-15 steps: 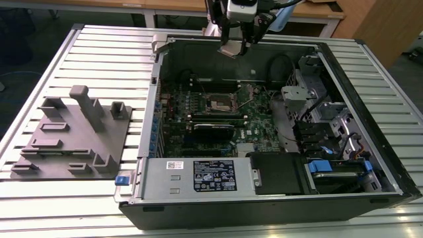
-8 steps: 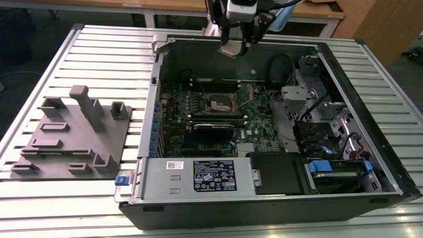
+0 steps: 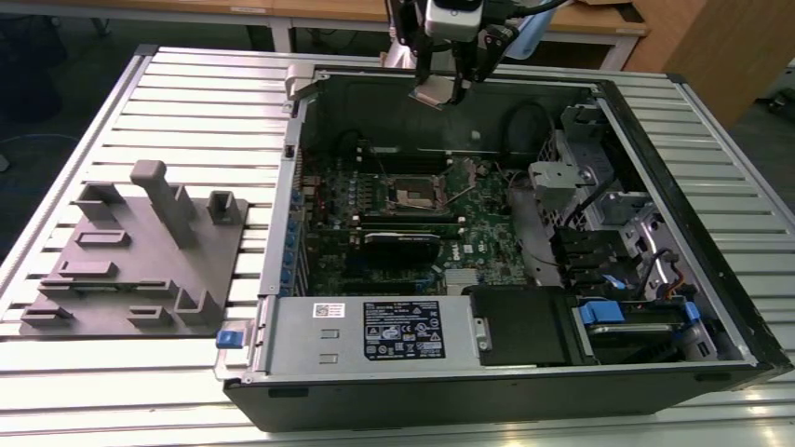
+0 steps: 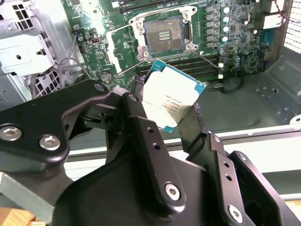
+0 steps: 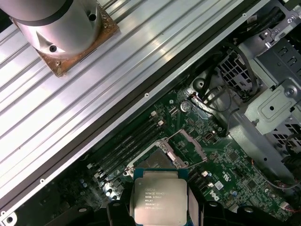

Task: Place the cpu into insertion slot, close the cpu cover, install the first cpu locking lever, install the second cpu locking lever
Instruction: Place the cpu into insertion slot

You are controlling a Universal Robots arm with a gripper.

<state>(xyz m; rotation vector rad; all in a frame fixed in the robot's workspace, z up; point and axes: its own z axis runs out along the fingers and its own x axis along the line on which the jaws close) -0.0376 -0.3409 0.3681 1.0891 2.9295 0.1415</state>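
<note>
Pincer [image 4: 167, 107] clenched on the cpu [image 4: 175, 94], holding it in the air over the open computer case [image 3: 497, 396] and apart from the bare insertion slot [image 4: 164, 35]. The cpu cover [image 4: 115, 47] is apparently swung open beside the slot.

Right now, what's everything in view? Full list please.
cpu: one, silver-grey top, held above the open case, not in the slot
insertion slot: one, dark centre with silvery rim, on the motherboard, empty
cpu cover: one, silvery frame, open beside the slot
motherboard: one, green, inside the case
computer case: one, black, side open, on the table
labelled box: one, silver, inside the case
fixture plate: one, grey, on the table at the exterior view's left of the case
table: one, silvery, slatted
gripper: one, black, shut on the cpu
</note>
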